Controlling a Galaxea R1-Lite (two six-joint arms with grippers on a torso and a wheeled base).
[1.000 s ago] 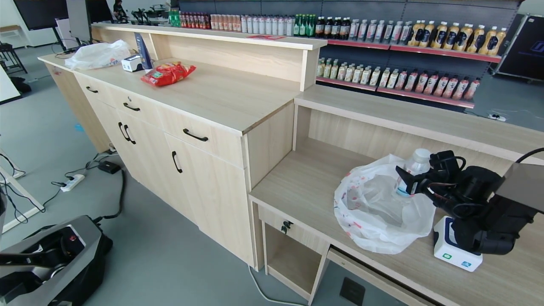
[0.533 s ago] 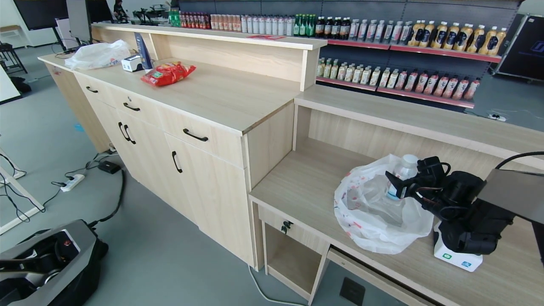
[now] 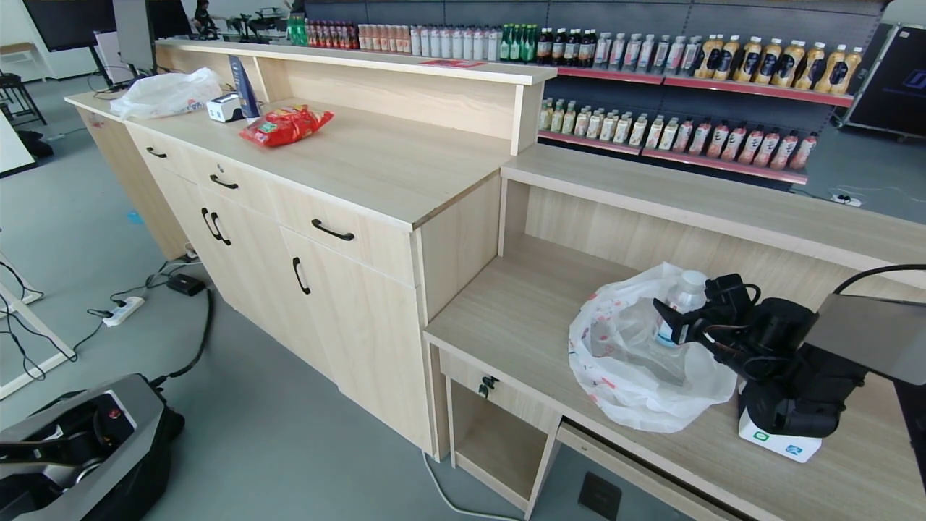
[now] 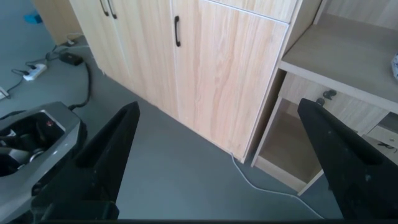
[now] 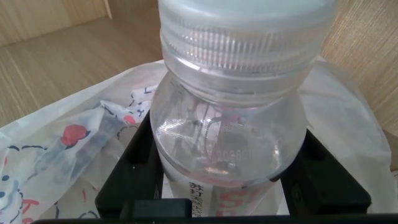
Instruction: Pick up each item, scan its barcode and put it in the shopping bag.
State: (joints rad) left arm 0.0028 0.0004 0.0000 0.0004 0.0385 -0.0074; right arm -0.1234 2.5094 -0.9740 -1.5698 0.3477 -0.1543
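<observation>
The right gripper point(image 3: 681, 324) is clamping a clear bottle point(image 3: 684, 291), holding it upright over the open shopping bag point(image 3: 636, 383) on the near right surface point(image 3: 506, 311). The left gripper point(image 4: 219, 107) is standing wide open above the floor point(image 4: 186, 171).

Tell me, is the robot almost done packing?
Not quite. Picking up is done: the right gripper holds the clear plastic bottle with a white cap at the mouth of the white plastic shopping bag, not yet let go. A red snack packet on the higher counter may be left. The left gripper hangs open, empty.
</observation>
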